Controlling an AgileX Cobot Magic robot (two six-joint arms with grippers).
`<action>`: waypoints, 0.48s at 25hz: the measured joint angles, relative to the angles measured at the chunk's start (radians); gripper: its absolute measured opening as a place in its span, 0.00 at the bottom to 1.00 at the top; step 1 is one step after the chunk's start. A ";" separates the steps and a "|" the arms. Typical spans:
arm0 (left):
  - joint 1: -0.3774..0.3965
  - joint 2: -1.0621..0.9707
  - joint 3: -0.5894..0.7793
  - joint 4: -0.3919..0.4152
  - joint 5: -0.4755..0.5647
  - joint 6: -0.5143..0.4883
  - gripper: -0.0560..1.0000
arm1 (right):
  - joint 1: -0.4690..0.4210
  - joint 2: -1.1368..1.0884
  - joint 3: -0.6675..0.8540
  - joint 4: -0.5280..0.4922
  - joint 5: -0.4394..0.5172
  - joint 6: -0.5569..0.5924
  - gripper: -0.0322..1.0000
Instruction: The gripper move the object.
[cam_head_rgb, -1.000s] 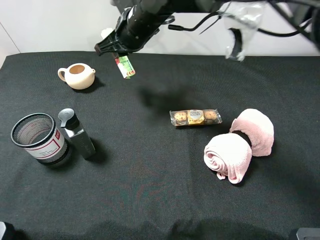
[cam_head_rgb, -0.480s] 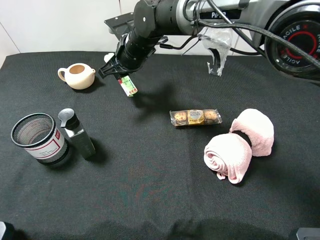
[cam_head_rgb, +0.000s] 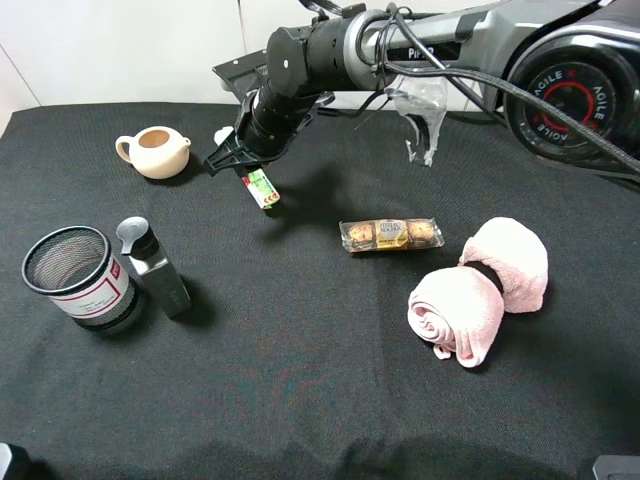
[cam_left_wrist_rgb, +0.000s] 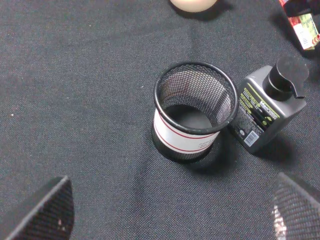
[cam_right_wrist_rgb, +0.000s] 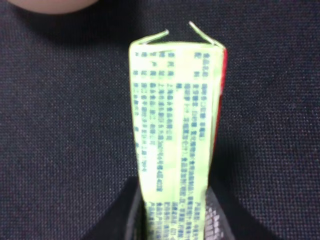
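Overhead, the right gripper (cam_head_rgb: 242, 168) reaches across the black tabletop (cam_head_rgb: 300, 400), jaws clamped on the top of the slim white-and-green box (cam_head_rgb: 262, 189), held tilted between the cream teapot (cam_head_rgb: 156, 152) and the chocolate packet (cam_head_rgb: 391, 235).

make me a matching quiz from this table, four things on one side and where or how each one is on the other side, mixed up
Things
1. slim white box
2. mesh cup
3. chocolate packet
4. pink towels

Places or states
a. stands at the left, next to the grey bottle
b. rolled up, on the right of the table
c. gripped by the right gripper, near the teapot
d. lies flat near the middle of the table

Pairs: 1-c, 2-a, 3-d, 4-b
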 joint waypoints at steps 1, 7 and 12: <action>0.000 0.000 0.000 0.000 0.000 0.000 0.84 | 0.000 0.000 0.000 -0.002 -0.001 0.000 0.20; 0.000 0.000 0.000 0.000 0.000 0.000 0.84 | 0.000 0.000 0.000 -0.006 -0.001 0.000 0.20; 0.000 0.000 0.000 0.000 0.000 0.000 0.84 | 0.000 0.000 0.000 -0.009 -0.001 0.000 0.20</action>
